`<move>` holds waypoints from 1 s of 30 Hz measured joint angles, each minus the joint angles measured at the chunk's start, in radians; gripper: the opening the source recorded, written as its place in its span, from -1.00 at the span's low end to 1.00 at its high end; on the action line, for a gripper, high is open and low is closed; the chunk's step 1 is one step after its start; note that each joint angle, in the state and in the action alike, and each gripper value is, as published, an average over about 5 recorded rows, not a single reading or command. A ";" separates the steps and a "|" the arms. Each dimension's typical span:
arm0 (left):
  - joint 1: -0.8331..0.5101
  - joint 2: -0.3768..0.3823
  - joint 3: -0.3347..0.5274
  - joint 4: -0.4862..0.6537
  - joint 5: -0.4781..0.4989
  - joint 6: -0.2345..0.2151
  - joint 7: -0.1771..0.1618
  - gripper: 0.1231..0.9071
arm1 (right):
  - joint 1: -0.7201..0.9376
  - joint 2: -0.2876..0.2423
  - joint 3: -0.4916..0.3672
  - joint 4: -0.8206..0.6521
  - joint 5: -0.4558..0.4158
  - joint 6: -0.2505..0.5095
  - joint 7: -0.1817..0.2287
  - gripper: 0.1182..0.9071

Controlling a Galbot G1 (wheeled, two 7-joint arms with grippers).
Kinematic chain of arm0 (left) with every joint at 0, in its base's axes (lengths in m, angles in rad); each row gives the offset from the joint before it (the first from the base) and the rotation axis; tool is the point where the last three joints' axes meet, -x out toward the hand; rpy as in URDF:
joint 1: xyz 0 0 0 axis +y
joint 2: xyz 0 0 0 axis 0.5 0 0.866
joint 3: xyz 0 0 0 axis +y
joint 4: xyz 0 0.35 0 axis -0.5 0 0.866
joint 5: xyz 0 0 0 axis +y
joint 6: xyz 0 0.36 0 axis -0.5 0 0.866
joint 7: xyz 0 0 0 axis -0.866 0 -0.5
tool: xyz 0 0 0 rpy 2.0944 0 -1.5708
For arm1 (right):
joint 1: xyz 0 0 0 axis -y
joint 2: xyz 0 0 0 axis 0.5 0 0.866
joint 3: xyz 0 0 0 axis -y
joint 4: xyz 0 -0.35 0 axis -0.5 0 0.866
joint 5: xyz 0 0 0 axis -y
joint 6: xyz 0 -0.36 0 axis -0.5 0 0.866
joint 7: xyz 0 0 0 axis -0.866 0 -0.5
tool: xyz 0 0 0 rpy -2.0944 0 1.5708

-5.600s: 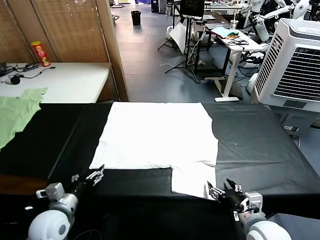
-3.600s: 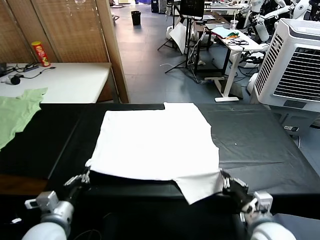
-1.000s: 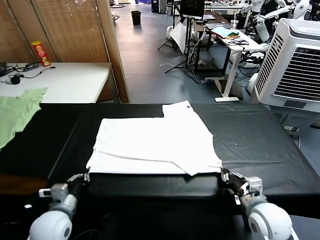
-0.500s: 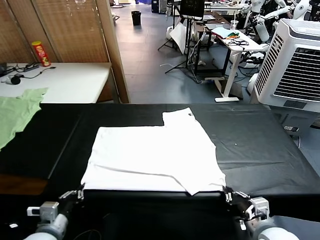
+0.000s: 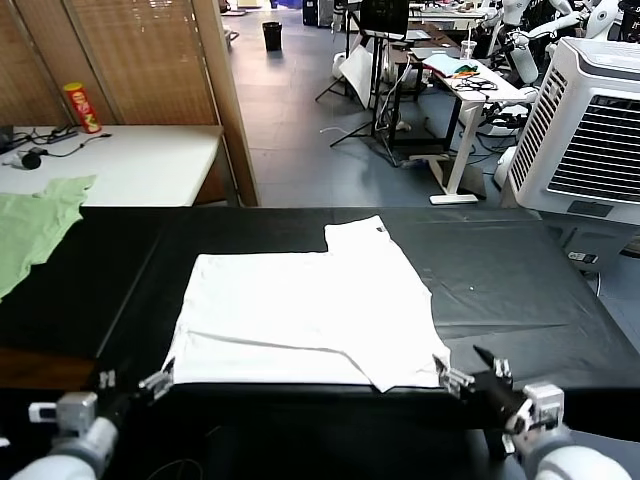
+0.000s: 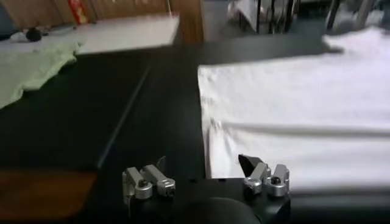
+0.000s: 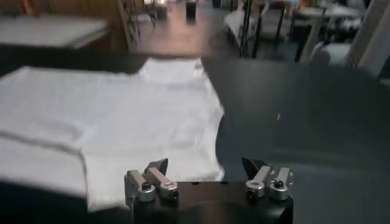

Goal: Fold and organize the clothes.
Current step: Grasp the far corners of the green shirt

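Observation:
The white T-shirt (image 5: 305,315) lies folded flat on the black table (image 5: 520,290), one sleeve sticking out at the far side. No print shows. My left gripper (image 5: 132,382) is open and empty just in front of the shirt's near left corner; in the left wrist view (image 6: 203,163) the shirt (image 6: 292,115) lies beyond one finger. My right gripper (image 5: 472,368) is open and empty at the near right corner; in the right wrist view (image 7: 205,164) the shirt (image 7: 122,115) lies just past the fingers.
A light green garment (image 5: 35,225) lies at the table's far left and also shows in the left wrist view (image 6: 30,64). Behind stand a white side table (image 5: 130,160) with a chips can (image 5: 80,107) and a large air cooler (image 5: 590,130) at right.
Both grippers, earlier shut on the shirt's near corners while drawing it toward me, have let go and opened. The shirt stays flat at the near edge.

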 joint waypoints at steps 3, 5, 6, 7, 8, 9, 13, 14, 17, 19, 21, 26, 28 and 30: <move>-0.129 0.036 0.041 0.070 -0.025 0.038 -0.006 0.72 | 0.166 -0.001 -0.091 -0.127 0.019 0.009 0.035 0.72; -0.227 0.061 0.079 0.128 -0.070 0.063 -0.018 0.72 | 0.271 0.007 -0.158 -0.218 0.039 0.017 0.050 0.72; -0.277 0.073 0.100 0.161 -0.094 0.073 -0.026 0.72 | 0.322 0.012 -0.192 -0.264 0.051 0.020 0.055 0.72; -0.326 0.082 0.122 0.194 -0.118 0.084 -0.033 0.72 | 0.372 0.018 -0.226 -0.311 0.064 0.022 0.058 0.72; -0.376 0.089 0.146 0.229 -0.143 0.094 -0.041 0.72 | 0.418 0.024 -0.260 -0.355 0.076 0.023 0.059 0.72; -0.425 0.093 0.171 0.265 -0.166 0.102 -0.047 0.72 | 0.463 0.031 -0.293 -0.399 0.087 0.024 0.059 0.72; -0.616 0.090 0.276 0.416 -0.229 0.118 -0.052 0.72 | 0.616 0.062 -0.411 -0.565 0.117 0.024 0.043 0.72; -0.661 0.086 0.302 0.456 -0.236 0.121 -0.049 0.72 | 0.649 0.071 -0.435 -0.605 0.121 0.024 0.036 0.72; -0.775 0.072 0.372 0.572 -0.246 0.128 -0.037 0.72 | 0.731 0.102 -0.496 -0.721 0.124 0.018 0.009 0.72; -0.833 0.061 0.408 0.645 -0.247 0.132 -0.030 0.72 | 0.774 0.123 -0.525 -0.788 0.123 0.011 -0.008 0.72; -0.880 0.050 0.434 0.710 -0.248 0.137 -0.026 0.72 | 0.809 0.147 -0.546 -0.850 0.118 0.006 -0.022 0.72; -0.952 0.034 0.472 0.827 -0.246 0.143 -0.009 0.72 | 0.864 0.208 -0.571 -0.978 0.058 0.017 -0.056 0.72; -0.969 0.030 0.483 0.857 -0.242 0.142 -0.005 0.72 | 0.875 0.231 -0.572 -1.017 0.035 0.019 -0.061 0.72; -0.985 0.025 0.491 0.882 -0.238 0.142 -0.003 0.72 | 0.882 0.251 -0.568 -1.048 0.023 0.016 -0.060 0.72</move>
